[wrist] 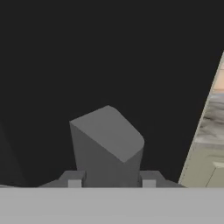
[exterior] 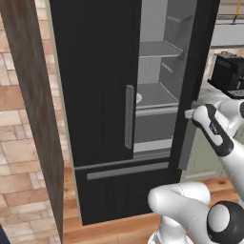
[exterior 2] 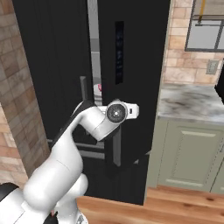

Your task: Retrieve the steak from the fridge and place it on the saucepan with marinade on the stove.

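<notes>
The black fridge [exterior: 95, 95] has its left door shut and its right door [exterior: 198, 71] swung partly open, with grey shelves [exterior: 155, 97] showing in the gap. A white plate's rim [exterior: 138, 97] peeks out on a shelf. In the right base view a small pink bit of the steak [exterior 2: 99, 87] shows through the door gap. My gripper [wrist: 111, 183] is at the right door's grey bar handle [wrist: 109, 144], one finger close on each side; whether they still press on it is unclear. The saucepan and stove are out of view.
A brick-faced wall [exterior: 19, 143] stands left of the fridge. To the right runs a marble counter [exterior 2: 192, 103] over pale green cabinets [exterior 2: 192, 153], with a black appliance [exterior: 228, 71] on it. The floor is wood.
</notes>
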Controlling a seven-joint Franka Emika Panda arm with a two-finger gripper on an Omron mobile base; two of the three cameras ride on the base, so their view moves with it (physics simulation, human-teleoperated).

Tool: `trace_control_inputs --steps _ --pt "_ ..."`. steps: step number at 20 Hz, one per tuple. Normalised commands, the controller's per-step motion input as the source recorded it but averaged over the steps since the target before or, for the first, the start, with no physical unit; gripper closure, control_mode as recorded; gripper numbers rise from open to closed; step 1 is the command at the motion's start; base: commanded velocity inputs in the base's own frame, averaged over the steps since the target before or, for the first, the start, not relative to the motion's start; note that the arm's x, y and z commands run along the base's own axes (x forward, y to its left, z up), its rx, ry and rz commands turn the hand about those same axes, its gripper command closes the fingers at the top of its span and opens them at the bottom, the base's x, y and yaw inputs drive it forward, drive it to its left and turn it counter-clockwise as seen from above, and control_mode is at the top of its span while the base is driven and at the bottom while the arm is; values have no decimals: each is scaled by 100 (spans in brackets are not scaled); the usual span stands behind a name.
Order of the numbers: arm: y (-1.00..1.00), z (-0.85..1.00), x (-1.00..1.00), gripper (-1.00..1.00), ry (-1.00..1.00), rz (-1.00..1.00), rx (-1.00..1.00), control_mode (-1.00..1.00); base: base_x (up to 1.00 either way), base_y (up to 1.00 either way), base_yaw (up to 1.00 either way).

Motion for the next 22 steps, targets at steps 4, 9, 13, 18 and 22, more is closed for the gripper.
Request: trace_control_inputs --steps 4,9,13,18,22 --pt "-44 0 -22 100 0 3 0 -100 0 0 0" --pt "-45 0 -17 100 0 4 0 -100 0 0 0" --pt "-38 0 -5 100 0 5 0 -100 0 0 0" --pt "-12 0 8 -100 0 9 0 -100 0 0 0" --pt "-9 0 -1 -100 0 3 0 -100 0 0 0"
